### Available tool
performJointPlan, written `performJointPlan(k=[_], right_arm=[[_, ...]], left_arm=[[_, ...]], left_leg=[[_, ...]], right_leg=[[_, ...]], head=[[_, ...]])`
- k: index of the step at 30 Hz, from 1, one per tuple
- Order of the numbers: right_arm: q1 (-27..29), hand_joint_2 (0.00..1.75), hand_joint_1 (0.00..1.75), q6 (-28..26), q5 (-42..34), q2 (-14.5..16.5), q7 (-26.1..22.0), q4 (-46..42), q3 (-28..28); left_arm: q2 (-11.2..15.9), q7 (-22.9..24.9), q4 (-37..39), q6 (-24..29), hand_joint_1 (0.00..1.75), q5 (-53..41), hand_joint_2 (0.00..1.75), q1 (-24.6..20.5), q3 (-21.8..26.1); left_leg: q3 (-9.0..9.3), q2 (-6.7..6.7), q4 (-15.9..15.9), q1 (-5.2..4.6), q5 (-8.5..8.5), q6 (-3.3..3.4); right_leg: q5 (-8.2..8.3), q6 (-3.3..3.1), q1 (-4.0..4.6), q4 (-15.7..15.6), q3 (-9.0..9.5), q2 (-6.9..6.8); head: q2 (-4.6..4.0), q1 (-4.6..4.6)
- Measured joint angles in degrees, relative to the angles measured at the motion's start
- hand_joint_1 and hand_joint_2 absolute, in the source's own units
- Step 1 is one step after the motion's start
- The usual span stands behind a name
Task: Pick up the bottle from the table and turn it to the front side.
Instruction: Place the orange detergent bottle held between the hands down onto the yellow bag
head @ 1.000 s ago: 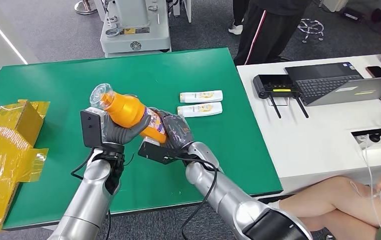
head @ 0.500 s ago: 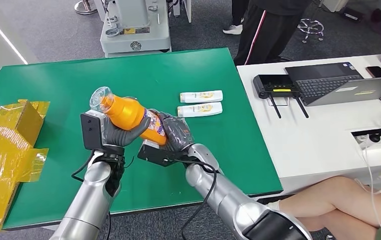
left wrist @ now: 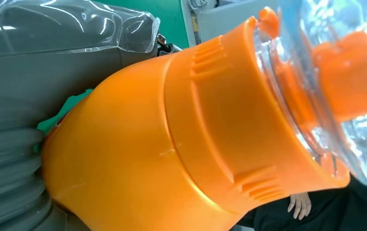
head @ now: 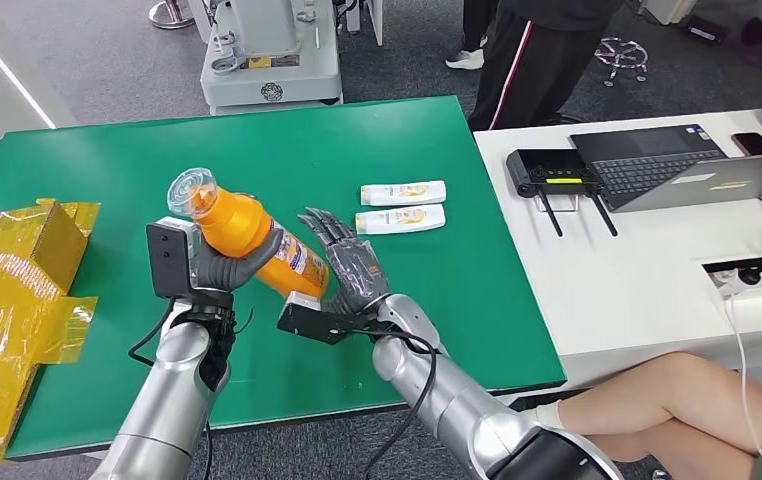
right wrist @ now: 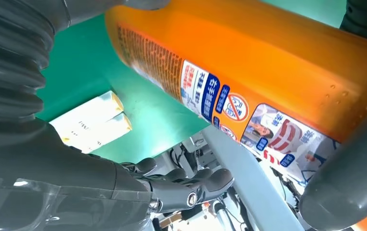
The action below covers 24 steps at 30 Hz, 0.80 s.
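Orange bottle in left hand, white tubes beyond, cardboard box left

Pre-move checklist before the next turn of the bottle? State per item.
1. Left hand holds the orange bottle: ok, fingers wrap its body.
2. Bottle clear of the green table: ok, held above it, tilted, clear cap up and away.
3. Right hand released: ok, fingers spread beside the bottle's lower end; whether the palm touches it, cannot tell.
4. Front side facing the head camera: cannot tell; a printed label shows in the right wrist view.
5. Two white tubes out of the way: ok, lying beyond the right hand.
6. Grip firmness: cannot tell.
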Motion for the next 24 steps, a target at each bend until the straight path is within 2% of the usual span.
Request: performJointPlan(k=[6, 12, 17, 24], right_arm=[[0.4, 1.75, 0.00, -0.3, -2.5, 0.0, -3.2, -2.0, -0.6], [3.6, 1.75, 0.00, 0.4, -6.6, 0.0, -5.7, -9.7, -0.7], [9.1, 1.75, 0.00, 0.4, -11.5, -0.1, -6.1, -21.5, 1.1], [18.4, 1.75, 0.00, 1.7, -20.6, -2.2, -6.3, -44.2, 6.4]], left_arm=[[0.2, 0.0, 0.0, 0.2, 1.75, -0.4, 1.75, 0.0, 0.4], [0.9, -0.3, 0.0, 1.0, 1.75, -1.0, 1.75, 0.3, 1.8], [1.8, -0.9, -0.3, 2.5, 1.75, -1.2, 1.75, 1.0, 2.9], [3.6, -1.1, -1.5, 4.4, 1.75, -0.6, 1.75, 2.4, 3.8]], left_leg=[[0.00, 0.00, 0.0, 0.00, 0.00, 0.00], [0.00, -0.01, 0.0, 0.01, 0.00, 0.00], [-0.01, 0.00, 0.0, 0.01, -0.01, -0.01], [-0.04, 0.01, 0.0, 0.01, -0.01, -0.01]], right_leg=[[0.00, 0.00, 0.00, 0.0, 0.00, 0.00], [0.00, 0.00, 0.01, 0.0, 0.00, -0.01], [-0.02, -0.02, 0.01, 0.0, -0.01, 0.00], [-0.04, -0.03, 0.01, 0.0, -0.05, 0.00]], head=[[0.00, 0.00], [0.00, 0.00], [0.00, 0.01], [0.00, 0.00]])
